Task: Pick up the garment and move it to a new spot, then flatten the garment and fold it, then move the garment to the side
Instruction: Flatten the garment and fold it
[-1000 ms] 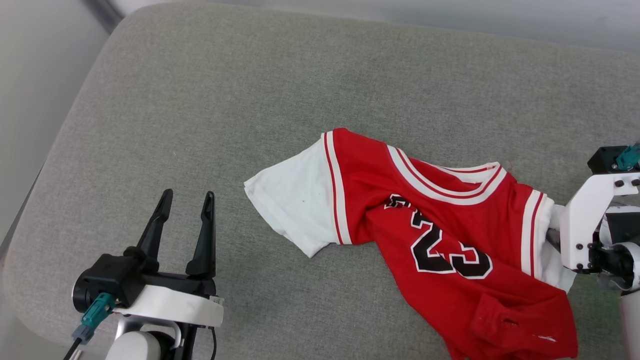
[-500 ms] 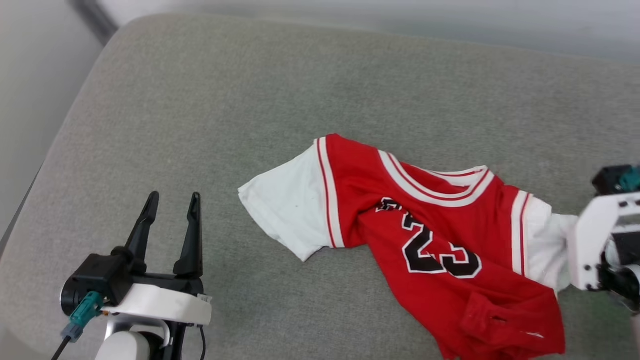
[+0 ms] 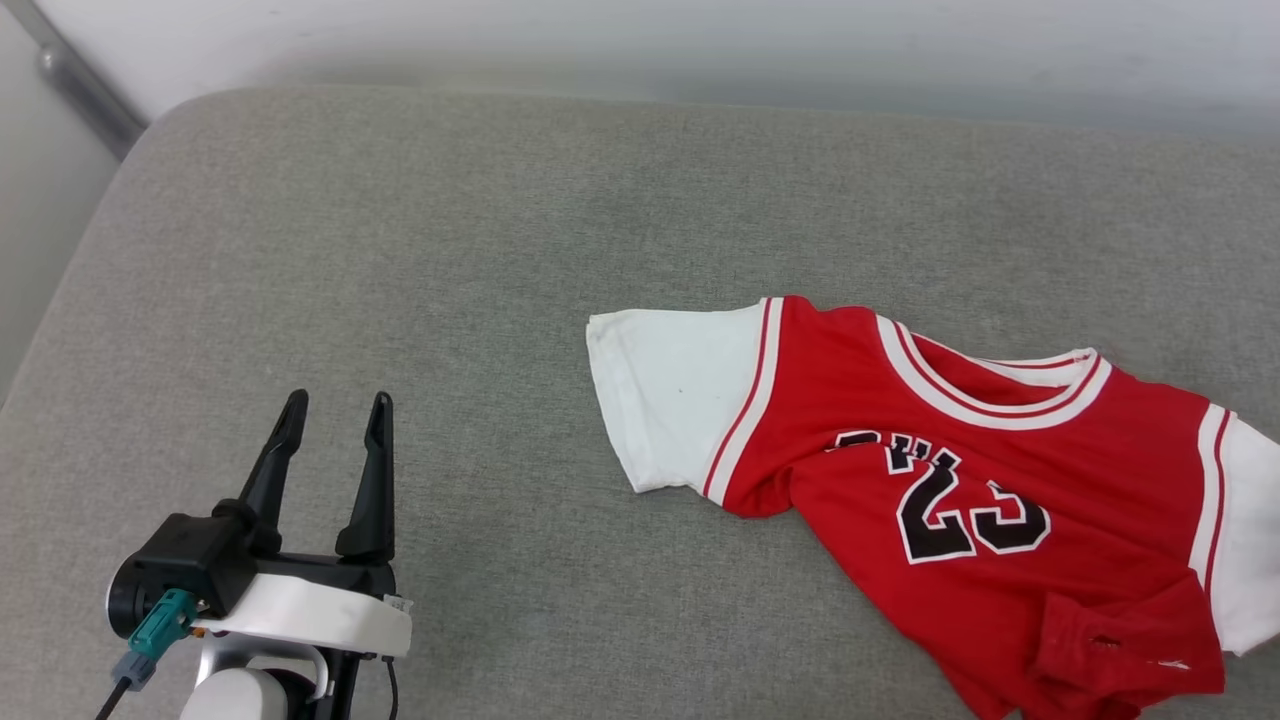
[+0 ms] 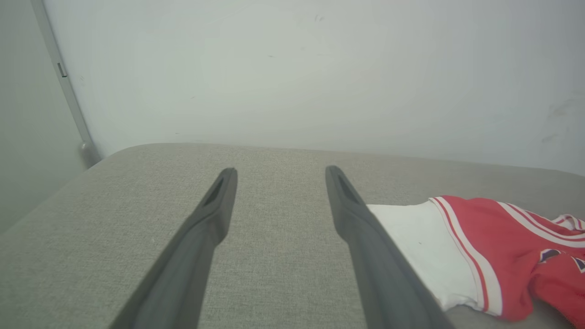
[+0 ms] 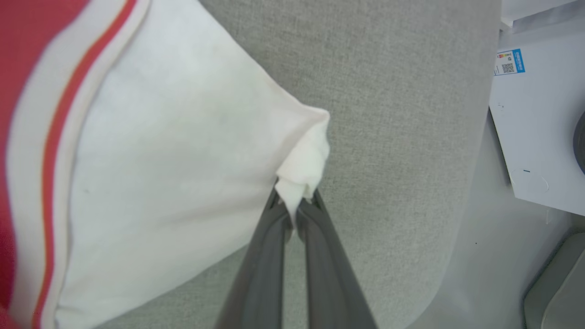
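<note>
Now my right gripper [image 5: 295, 205] is pinched tight on a white sleeve corner of the garment [image 5: 160, 160] — soft, light cloth that should drape and drag. It sprawls lower right in the head view on the grey cushion [image 3: 450, 250]; my left gripper [image 3: 337, 402], lower left, gapes empty.

- Garment [image 3: 850, 400]: soft cloth, smooth and matt, red and white alike.
- Cushion [image 3: 450, 250]: grey woven fabric, coarse-grained, matt.
- Left gripper [image 3: 339, 400]: dark fingers [image 3: 371, 480] of matt plastic; white shell [image 3: 300, 615] behind them smooth, faintly glossy.
- Right gripper [image 5: 295, 203]: same dark matt fingers.
- Wall [image 4: 292, 68]: smooth, pale, matt.
</note>
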Controlling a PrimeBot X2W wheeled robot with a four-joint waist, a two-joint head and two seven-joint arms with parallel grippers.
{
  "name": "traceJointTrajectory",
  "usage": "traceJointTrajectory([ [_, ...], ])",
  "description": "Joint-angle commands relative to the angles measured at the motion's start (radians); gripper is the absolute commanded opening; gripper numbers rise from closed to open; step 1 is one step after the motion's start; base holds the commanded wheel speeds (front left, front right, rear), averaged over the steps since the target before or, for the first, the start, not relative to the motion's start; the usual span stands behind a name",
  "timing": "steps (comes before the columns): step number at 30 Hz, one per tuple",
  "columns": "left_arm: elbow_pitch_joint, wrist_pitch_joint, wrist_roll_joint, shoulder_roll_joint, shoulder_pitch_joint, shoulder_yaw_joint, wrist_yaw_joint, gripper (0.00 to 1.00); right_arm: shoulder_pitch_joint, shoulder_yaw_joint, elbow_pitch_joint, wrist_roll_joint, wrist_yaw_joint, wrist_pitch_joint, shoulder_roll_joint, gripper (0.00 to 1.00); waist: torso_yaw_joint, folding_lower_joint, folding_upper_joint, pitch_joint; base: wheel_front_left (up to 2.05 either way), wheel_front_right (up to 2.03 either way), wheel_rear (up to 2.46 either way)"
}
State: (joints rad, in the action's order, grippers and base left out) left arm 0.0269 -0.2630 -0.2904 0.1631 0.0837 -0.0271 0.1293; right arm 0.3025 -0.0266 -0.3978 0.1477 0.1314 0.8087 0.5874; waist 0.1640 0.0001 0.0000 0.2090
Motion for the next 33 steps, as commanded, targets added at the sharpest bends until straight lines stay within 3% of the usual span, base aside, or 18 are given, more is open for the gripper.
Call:
traceJointTrajectory([
  [1,0.0,-0.003,0.002,0.005,-0.001,-0.001,0.0,1.0,0.008,0.003,-0.022,-0.01,-0.001,-0.018,0.005,0.0,-0.006,-0.0001,0.0,-0.001,0.0,0.0,0.0],
  [2,0.001,-0.003,0.003,0.006,-0.001,-0.002,0.001,1.0,0.012,0.001,-0.037,-0.018,-0.001,-0.031,-0.002,0.07,-0.01,-0.0001,0.0,-0.002,0.0,0.0,0.0],
  [3,0.002,-0.003,0.004,0.007,-0.001,-0.002,0.001,1.0,0.017,-0.005,-0.046,-0.028,-0.001,-0.05,-0.012,0.78,-0.014,-0.0001,0.0,-0.003,0.0,0.0,0.0],
  [4,0.003,-0.003,0.005,0.009,-0.001,-0.002,0.001,1.0,0.025,-0.015,-0.055,-0.037,-0.001,-0.076,-0.023,1.0,-0.018,-0.0001,0.0,-0.005,0.0,0.0,0.0],
  [11,0.003,-0.003,0.004,0.02,-0.004,0.002,0.001,1.0,0.061,-0.045,-0.053,-0.039,-0.001,-0.254,-0.1,1.0,-0.052,-0.0001,0.0,-0.027,0.0,0.0,0.0],
  [18,-0.006,-0.003,-0.009,0.026,-0.016,0.017,0.001,1.0,0.024,-0.076,0.077,-0.027,-0.001,-0.51,-0.202,1.0,-0.105,-0.0001,0.0,-0.061,0.0,0.0,0.0],
  [24,-0.005,0.0,-0.025,0.054,0.004,-0.011,0.001,1.0,-0.062,-0.137,0.216,-0.021,-0.001,-0.719,-0.352,1.0,-0.155,-0.0001,0.0,-0.072,0.0,0.0,0.0],
  [29,-0.019,0.065,-0.089,0.11,0.051,-0.067,0.001,1.0,-0.13,-0.157,0.305,-0.041,-0.001,-0.848,-0.459,1.0,-0.202,-0.0001,0.0,-0.054,0.0,0.0,0.0],
  [33,-0.032,0.235,-0.198,0.215,0.132,-0.155,0.0,1.0,-0.161,-0.177,0.354,-0.046,-0.001,-0.909,-0.507,1.0,-0.235,-0.0001,0.0,-0.023,0.0,0.0,0.0],
])
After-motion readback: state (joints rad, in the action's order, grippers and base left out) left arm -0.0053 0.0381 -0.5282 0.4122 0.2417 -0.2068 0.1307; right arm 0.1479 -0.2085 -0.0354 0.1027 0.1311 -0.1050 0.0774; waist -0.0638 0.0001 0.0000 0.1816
